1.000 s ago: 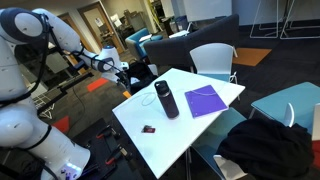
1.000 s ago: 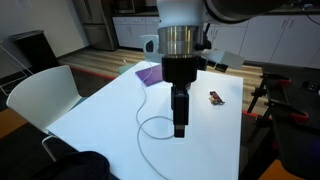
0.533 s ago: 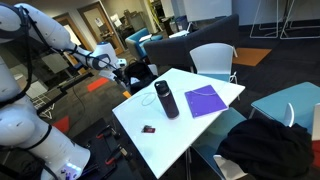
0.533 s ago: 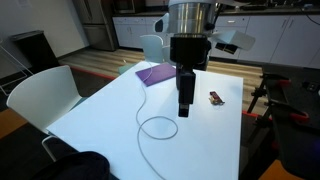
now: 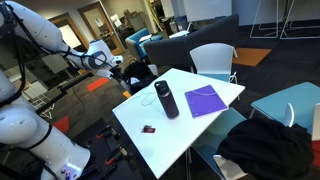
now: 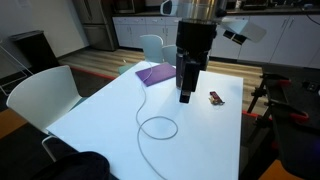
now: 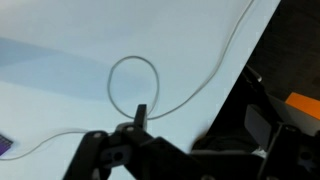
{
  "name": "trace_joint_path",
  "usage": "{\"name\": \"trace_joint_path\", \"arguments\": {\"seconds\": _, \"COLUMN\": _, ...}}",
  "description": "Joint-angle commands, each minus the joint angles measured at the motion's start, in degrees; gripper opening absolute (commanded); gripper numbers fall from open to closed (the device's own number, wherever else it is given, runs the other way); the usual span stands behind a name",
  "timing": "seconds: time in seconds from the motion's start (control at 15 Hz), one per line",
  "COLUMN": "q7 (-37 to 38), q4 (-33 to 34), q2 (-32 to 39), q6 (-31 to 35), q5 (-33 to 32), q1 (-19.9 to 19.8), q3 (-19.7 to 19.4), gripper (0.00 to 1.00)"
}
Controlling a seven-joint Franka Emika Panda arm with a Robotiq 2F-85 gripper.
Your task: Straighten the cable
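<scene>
Rising: your gripper (image 6: pixel 186 96) has climbed away from the loop in the cable (image 6: pixel 141 126).
Pincer: jaws apart, holding nothing.
Cable: loop unmoved, still curled.

White table (image 5: pixel 172 135) in front of me, seen in both exterior views (image 6: pixel 95 115). Dark cylindrical bottle (image 5: pixel 167 100) stands upright on it, just beside a flat purple folder (image 5: pixel 206 100); the folder lies near the far edge in an exterior view (image 6: pixel 154 73). Small dark flat chip (image 5: pixel 148 129) sits near a table edge, apart from the bottle, also visible at (image 6: pixel 215 97). White chair (image 5: pixel 212 58) behind the table, another white chair (image 6: pixel 40 95) at its side. Dark bundle of fabric (image 5: pixel 265 148) on a teal seat (image 5: pixel 292 100). Dark sofa (image 5: pixel 200 33) further back. I can't tell what the chip is.
</scene>
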Motion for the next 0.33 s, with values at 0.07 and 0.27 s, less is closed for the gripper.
{"name": "trace_joint_path", "arguments": {"seconds": 0.07, "q7": 3.08, "q4": -1.28, "q2": -1.27, "q6": 0.85, "q5": -2.91, "q1": 1.46, "q3": -1.24, "gripper": 1.0}}
{"name": "trace_joint_path", "arguments": {"seconds": 0.27, "q7": 3.28, "q4": -1.85, "q2": -1.94, "q6": 0.9, "q5": -3.19, "q1": 1.73, "q3": -1.33, "gripper": 1.0}}
